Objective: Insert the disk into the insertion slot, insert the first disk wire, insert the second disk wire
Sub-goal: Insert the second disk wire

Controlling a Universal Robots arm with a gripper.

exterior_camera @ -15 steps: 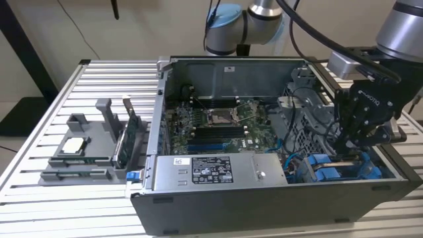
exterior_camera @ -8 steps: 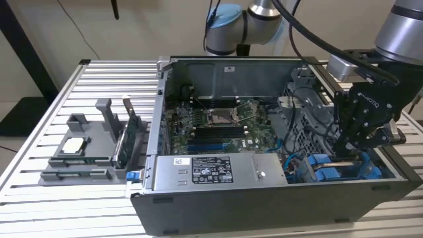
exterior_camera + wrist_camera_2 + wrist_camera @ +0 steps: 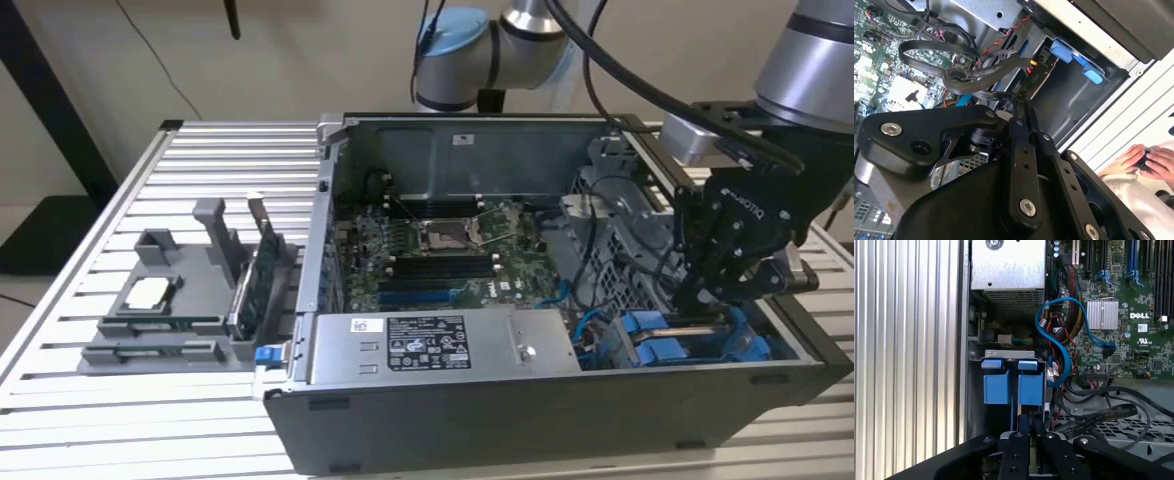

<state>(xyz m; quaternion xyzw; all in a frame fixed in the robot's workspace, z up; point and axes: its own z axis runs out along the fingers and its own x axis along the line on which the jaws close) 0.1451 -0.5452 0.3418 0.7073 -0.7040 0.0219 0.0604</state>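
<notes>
With the PSU box [image 3: 441,343] at the exterior view's left of the bay, the gripper [image 3: 703,318] hangs closed on the disk [image 3: 678,338] w/ blue carrier, partly down in the insertion slot [image 3: 976,390]. Risk, I'd judge: loose blue SATA cable [image 3: 1061,340] & wires nearby could snag; a tilted disk may jam.

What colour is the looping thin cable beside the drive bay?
Bright blue; the cable shows best in the first wrist view.
</notes>
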